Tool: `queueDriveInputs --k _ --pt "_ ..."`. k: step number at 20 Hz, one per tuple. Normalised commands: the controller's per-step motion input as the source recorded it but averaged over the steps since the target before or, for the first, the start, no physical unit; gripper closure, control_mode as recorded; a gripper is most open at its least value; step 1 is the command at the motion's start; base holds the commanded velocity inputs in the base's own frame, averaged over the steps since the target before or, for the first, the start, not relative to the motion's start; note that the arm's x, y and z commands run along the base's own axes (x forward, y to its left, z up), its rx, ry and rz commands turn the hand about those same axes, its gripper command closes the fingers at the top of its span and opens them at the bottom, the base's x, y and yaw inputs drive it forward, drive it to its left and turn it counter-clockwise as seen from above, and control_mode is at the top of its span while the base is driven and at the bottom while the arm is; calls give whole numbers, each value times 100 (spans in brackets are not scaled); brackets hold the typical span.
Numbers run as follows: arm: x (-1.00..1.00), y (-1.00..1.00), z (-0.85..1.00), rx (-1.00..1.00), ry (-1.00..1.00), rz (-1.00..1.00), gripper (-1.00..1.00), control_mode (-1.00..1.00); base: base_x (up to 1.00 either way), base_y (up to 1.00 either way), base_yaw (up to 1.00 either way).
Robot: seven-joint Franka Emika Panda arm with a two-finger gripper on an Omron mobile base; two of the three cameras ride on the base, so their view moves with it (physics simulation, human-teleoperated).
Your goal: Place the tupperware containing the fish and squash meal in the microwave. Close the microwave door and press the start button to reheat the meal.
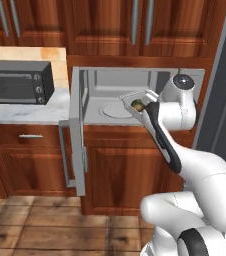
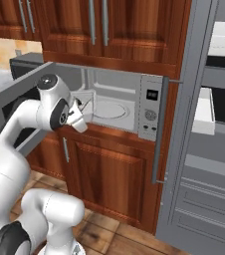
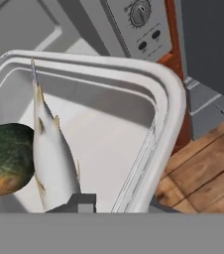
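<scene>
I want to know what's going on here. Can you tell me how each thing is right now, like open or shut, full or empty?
Microwave: open, nothing standing on its round plate.
Microwave door: swung wide open to the left.
Tupperware: no lid, held at the microwave's opening, fish and squash inside.
Gripper: shut on the tupperware rim.
Toaster oven: door shut, on the counter.
Upper cabinets: shut.

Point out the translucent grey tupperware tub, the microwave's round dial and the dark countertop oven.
Translucent grey tupperware tub [image 3: 171,106]: hand view, flared rim.
Round microwave dial [image 2: 150,115]: right base view, its face.
Dark grey countertop oven [image 1: 17,82]: left base view, front window.
</scene>
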Motion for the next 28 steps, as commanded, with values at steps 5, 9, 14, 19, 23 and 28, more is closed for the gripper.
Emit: queueDriveInputs --k 5,9,14,19,23,28 --pt "49 -23 -32 -2 1 3 100 -100 0 0 0" --pt "55 -15 -10 -1 0 0 100 -100 0 0 0" --pt "58 -11 0 0 0 1 100 -100 0 0 0" --pt "51 -1 -20 -4 1 0 100 -100 0 0 0" --pt "43 0 -32 -7 0 0 100 -100 0 0 0" --pt "42 0 -29 -2 0 0 100 -100 0 0 0"
